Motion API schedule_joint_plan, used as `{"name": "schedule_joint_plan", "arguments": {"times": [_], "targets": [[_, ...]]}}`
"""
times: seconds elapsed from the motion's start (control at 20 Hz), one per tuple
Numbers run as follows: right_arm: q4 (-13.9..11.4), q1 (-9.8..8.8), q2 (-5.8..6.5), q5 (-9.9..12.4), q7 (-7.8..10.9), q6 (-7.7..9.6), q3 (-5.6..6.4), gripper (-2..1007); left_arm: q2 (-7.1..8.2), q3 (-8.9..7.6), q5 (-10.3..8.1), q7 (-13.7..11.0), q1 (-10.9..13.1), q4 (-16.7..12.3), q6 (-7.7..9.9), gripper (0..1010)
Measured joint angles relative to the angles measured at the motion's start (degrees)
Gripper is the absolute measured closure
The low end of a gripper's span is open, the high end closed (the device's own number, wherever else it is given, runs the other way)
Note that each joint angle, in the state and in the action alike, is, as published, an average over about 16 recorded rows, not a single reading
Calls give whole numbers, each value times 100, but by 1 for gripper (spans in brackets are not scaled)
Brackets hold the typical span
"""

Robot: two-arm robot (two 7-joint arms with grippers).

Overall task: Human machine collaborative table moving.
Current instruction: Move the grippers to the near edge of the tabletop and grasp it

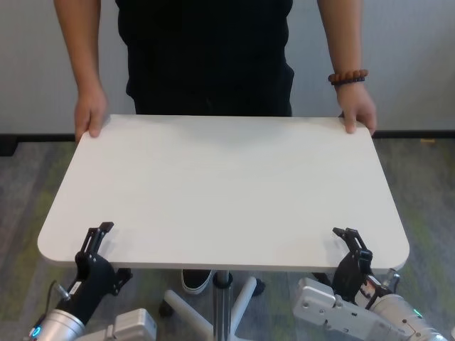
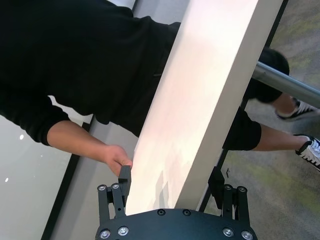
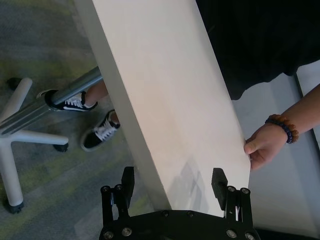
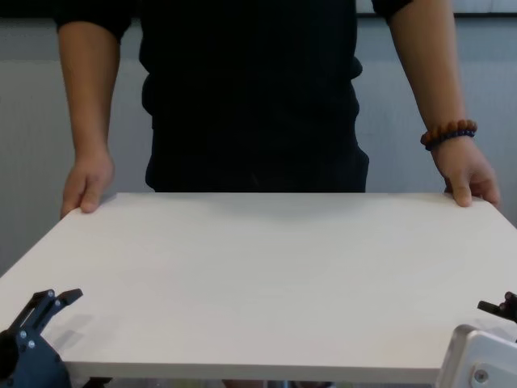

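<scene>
Two grippers straddle the near edge of the table (image 1: 224, 188), the left gripper (image 1: 98, 240) at its near left corner and the right gripper (image 1: 351, 243) at its near right corner, each with fingers spread wide above and below the thin white top (neither visibly clamped on it). Opposite stands the human (image 1: 210, 53), one hand (image 1: 90, 114) on each far corner, bead bracelet (image 1: 348, 76) on one wrist.
</scene>
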Motion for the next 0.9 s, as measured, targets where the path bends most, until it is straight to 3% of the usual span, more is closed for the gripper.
{"name": "schedule_joint_plan", "arguments": {"times": [0.35, 0.9], "targets": [[87, 101, -62, -194, 87, -54, -28, 0, -15, -19, -23, 6, 4, -6, -25, 7], [189, 284, -172, -642, 250, -44, -184, 0, 2, -2, -14, -1, 10, -20, -8, 7]]}}
